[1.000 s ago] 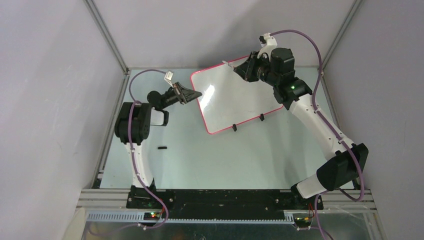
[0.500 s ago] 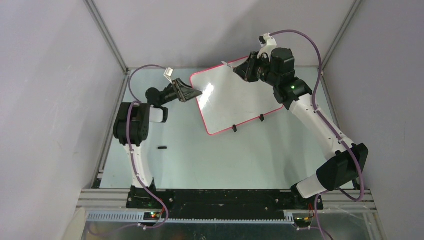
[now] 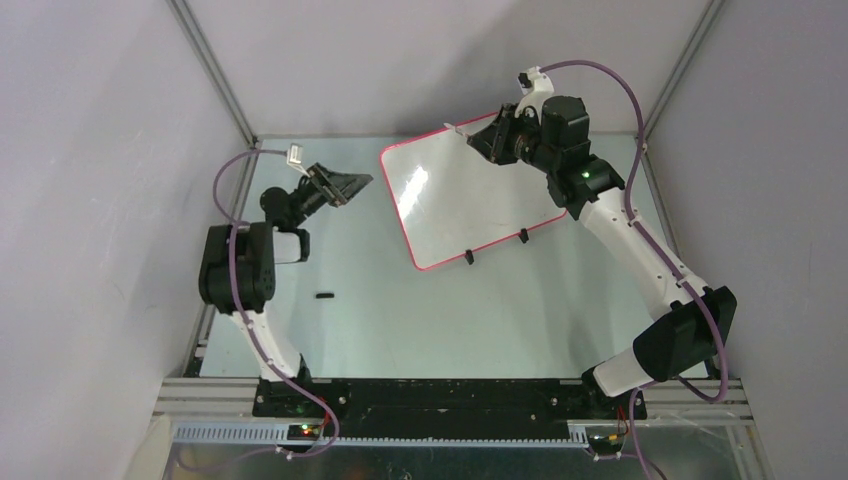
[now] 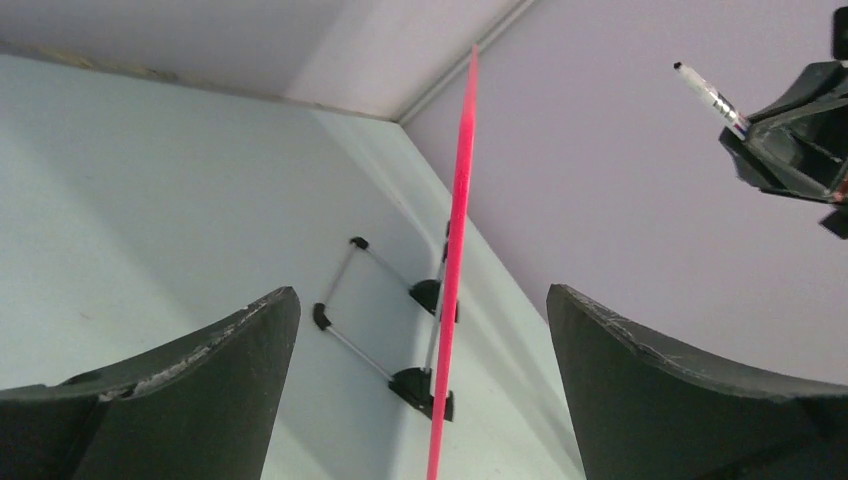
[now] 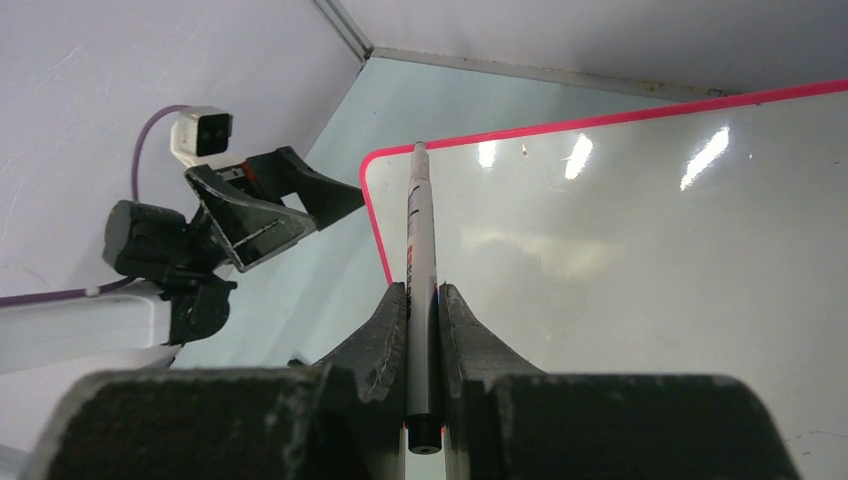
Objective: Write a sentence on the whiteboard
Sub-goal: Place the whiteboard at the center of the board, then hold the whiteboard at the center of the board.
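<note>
Black and small, a loose piece lies on the table nearest the bases. Beyond it the left gripper gapes wide, grasping nothing, near the whiteboard, which is propped on its clip feet. Farthest, the right gripper clenches a white marker whose red label is too blurred to read.

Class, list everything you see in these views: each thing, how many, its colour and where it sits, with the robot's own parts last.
whiteboard: 1, white with pink rim, standing at the far middle of the table, no writing visible
feet: 2, black, on the whiteboard's lower edge
marker: 1, white, in the right gripper, tip toward the whiteboard
small piece: 1, black, on the table near the left arm
table: 1, pale grey-green
left gripper: 1, black, open, left of the whiteboard, apart from it
right gripper: 1, black, shut on the marker
</note>
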